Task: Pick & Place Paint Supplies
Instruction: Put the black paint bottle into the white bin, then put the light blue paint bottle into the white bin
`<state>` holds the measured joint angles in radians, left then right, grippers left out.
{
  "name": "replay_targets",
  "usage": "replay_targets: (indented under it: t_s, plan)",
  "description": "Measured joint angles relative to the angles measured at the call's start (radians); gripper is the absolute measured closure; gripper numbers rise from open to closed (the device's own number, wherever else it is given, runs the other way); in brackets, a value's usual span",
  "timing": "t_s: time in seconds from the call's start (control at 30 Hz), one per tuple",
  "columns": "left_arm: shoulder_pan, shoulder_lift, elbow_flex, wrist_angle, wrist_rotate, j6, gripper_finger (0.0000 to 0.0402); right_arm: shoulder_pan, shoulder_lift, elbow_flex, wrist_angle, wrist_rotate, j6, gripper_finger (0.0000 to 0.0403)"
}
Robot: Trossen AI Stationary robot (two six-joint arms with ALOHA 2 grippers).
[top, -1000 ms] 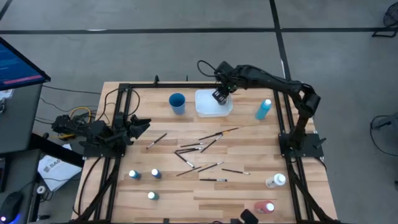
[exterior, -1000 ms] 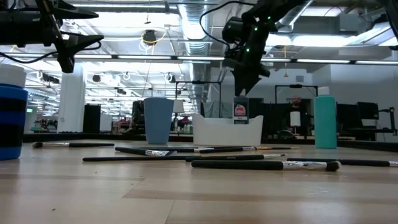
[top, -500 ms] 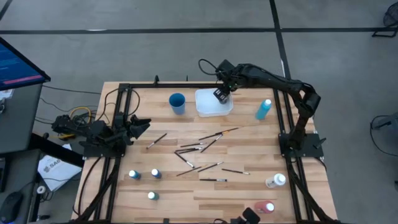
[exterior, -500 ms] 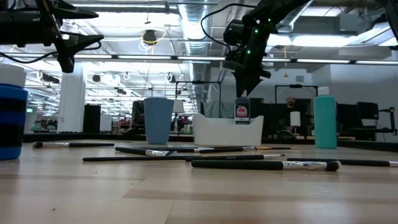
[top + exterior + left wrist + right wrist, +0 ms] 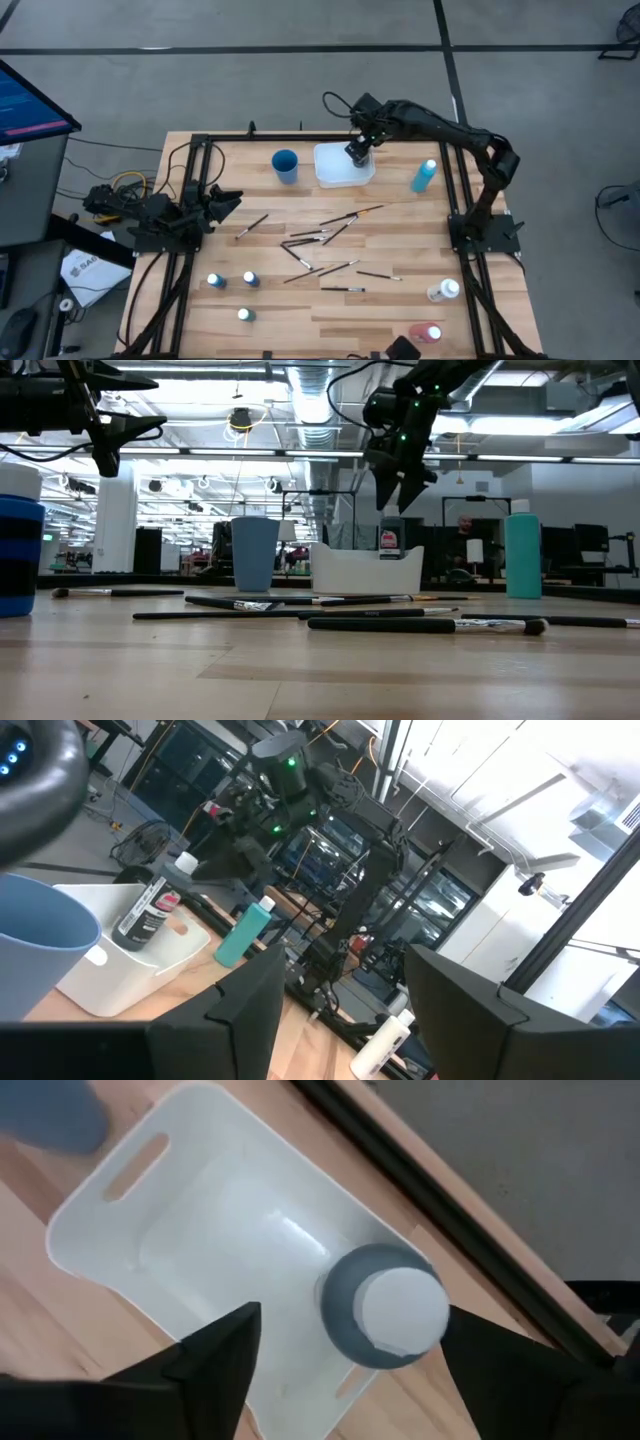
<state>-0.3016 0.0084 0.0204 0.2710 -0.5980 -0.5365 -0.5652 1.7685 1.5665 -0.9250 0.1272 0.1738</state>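
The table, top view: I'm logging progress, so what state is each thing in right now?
White tray: holds one dark bottle, upright, capped.
Right claw: open, above that bottle, not touching.
Left claw: waiting at the table's left edge, holding nothing.
Blue cup: upright beside the tray.
Teal bottle: capped, outside the tray.
Paintbrushes: lying scattered mid-table.
Three small bottles: upright, capped, near left.

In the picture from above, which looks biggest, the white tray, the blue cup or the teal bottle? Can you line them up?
1. The white rectangular plastic tray looks biggest.
2. The round blue cup and the teal bottle with a white cap look about alike, so I won't rank them.
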Motion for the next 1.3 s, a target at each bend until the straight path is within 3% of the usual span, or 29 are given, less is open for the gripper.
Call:
replay_targets:
  t_s: [0.33,0.5,0.7,0.93,1.3]
  plan:
    - [0.000,0.000,0.000,0.000,0.000,0.000,0.0202,0.000,-0.215,0.001,-0.068,0.000,0.046,0.0101]
    - [0.000,0.000,0.000,0.000,0.000,0.000,0.0202,0.023,-0.332,0.001,-0.295,0.018,0.099,0.0101]
    - [0.000,0.000,0.000,0.000,0.000,0.000,0.0202,0.066,-0.417,0.001,-0.649,0.181,0.230,0.0101]
    - [0.000,0.000,0.000,0.000,0.000,0.000,0.0202,0.020,-0.487,-0.090,-0.649,0.193,0.302,0.0101]
    - [0.000,0.000,0.000,0.000,0.000,0.000,0.0202,-0.096,-0.503,-0.358,-0.450,0.117,0.275,0.0101]
